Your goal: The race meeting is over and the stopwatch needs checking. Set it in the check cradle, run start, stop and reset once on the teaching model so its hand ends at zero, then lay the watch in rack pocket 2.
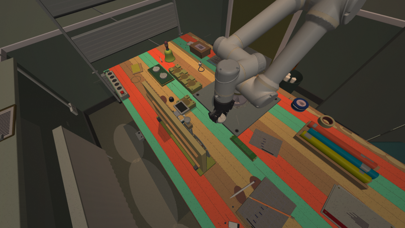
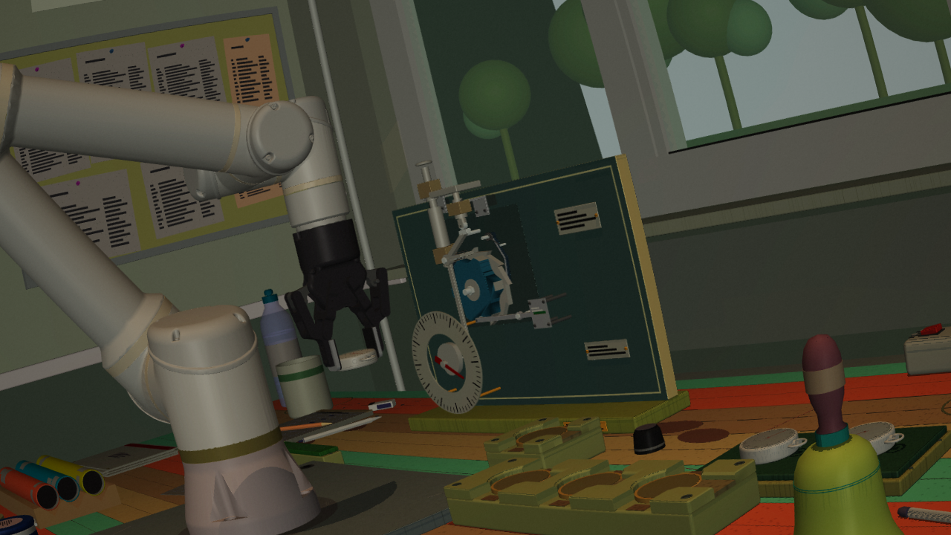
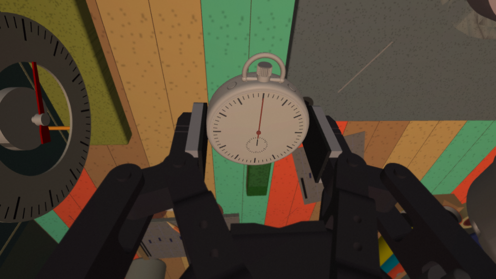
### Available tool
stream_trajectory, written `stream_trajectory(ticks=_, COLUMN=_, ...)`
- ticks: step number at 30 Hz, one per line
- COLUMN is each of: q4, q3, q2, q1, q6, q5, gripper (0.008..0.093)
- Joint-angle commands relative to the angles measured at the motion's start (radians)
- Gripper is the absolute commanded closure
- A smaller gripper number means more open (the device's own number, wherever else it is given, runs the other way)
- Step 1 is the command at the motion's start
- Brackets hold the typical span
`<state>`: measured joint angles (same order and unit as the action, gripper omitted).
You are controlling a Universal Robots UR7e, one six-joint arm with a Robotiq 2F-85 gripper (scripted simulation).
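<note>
The stopwatch (image 3: pixel 258 127) hangs well above the bench, short of the check cradle (image 1: pixel 187 102) that sits by the teaching model's near end. The cream stopwatch (image 1: pixel 221 118) (image 2: pixel 354 360) is held face up by its rim in my closed gripper (image 3: pixel 258 138) (image 1: pixel 218 115) (image 2: pixel 349 349), crown pointing away from the wrist. Its red hand points to zero. The teaching model (image 2: pixel 525 293) is an upright dark board with a large dial (image 2: pixel 446 362) (image 3: pixel 36 118) and a plunger on top. The three-pocket rack (image 2: pixel 598 496) (image 1: pixel 185 77) lies further along the bench, its pockets empty.
A window and a notice board stand behind the bench. A dark tray (image 1: pixel 160 73) holds two other watches beside a handbell (image 2: pixel 838 459). A cup (image 2: pixel 304 386) and bottle stand behind my gripper. Papers, a green strip (image 1: pixel 243 147) and a rack of coloured tubes (image 1: pixel 338 151) lie further off.
</note>
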<state>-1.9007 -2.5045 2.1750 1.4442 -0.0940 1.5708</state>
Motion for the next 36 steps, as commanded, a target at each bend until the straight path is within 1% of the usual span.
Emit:
stream_trajectory(ticks=1, q4=0.004, q3=-0.002, q2=0.007, q1=-0.031, q6=-0.031, q5=0.000, gripper=0.0934)
stream_trajectory(ticks=5, q4=0.021, q3=-0.010, q2=0.032, q1=-0.169, q6=-0.174, q5=0.000, gripper=0.0934)
stream_trajectory(ticks=9, q4=0.026, q3=-0.012, q2=0.038, q1=-0.302, q6=-0.310, q5=0.000, gripper=0.0934)
stream_trajectory(ticks=13, q4=0.018, q3=-0.009, q2=0.027, q1=-0.421, q6=-0.434, q5=0.000, gripper=0.0934)
stream_trajectory(ticks=18, q4=-0.005, q3=0.003, q2=-0.009, q1=-0.545, q6=-0.563, q5=0.000, gripper=0.0934)
stream_trajectory(ticks=22, q4=-0.030, q3=0.018, q2=-0.047, q1=-0.623, q6=-0.645, q5=0.000, gripper=0.0934)
stream_trajectory(ticks=26, q4=-0.054, q3=0.034, q2=-0.087, q1=-0.684, q6=-0.709, q5=0.000, gripper=0.0934)
stream_trajectory(ticks=31, q4=-0.080, q3=0.055, q2=-0.134, q1=-0.739, q6=-0.768, q5=0.000, gripper=0.0934)
stream_trajectory(ticks=36, q4=-0.100, q3=0.074, q2=-0.172, q1=-0.777, q6=-0.807, q5=0.000, gripper=0.0934)
